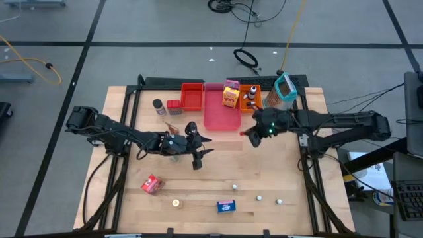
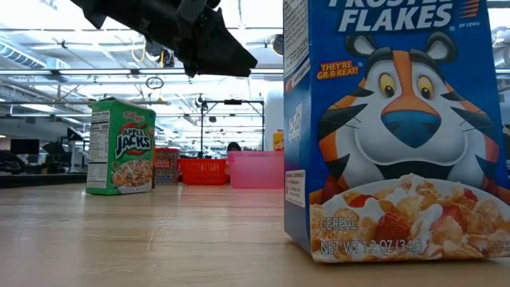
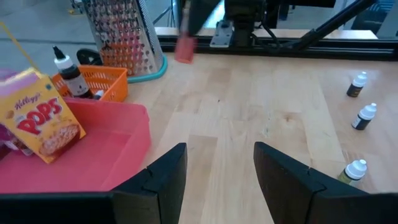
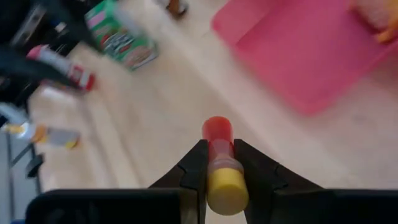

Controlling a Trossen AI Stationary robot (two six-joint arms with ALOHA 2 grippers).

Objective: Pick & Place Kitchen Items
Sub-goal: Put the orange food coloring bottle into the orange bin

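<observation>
Gripping a red bottle [image 4: 219, 163] in right jaws, near pink tray [image 1: 221, 114]; left jaws apart

Red, yellow-capped bottle [image 4: 219, 163] clamped in right pincer [image 4: 219, 167].

Two dark fingers [image 3: 158, 186] of the left gripper [image 3: 217, 180], wide apart over the wooden table [image 3: 249, 106]. Beside them a pink tray [image 3: 93, 155] with a yellow Pops box [image 3: 40, 115]. Farther off an orange basket [image 3: 99, 81] holding a dark bottle [image 3: 67, 71], a metal grater [image 3: 121, 34], three little bottles [image 3: 364, 115].
</observation>
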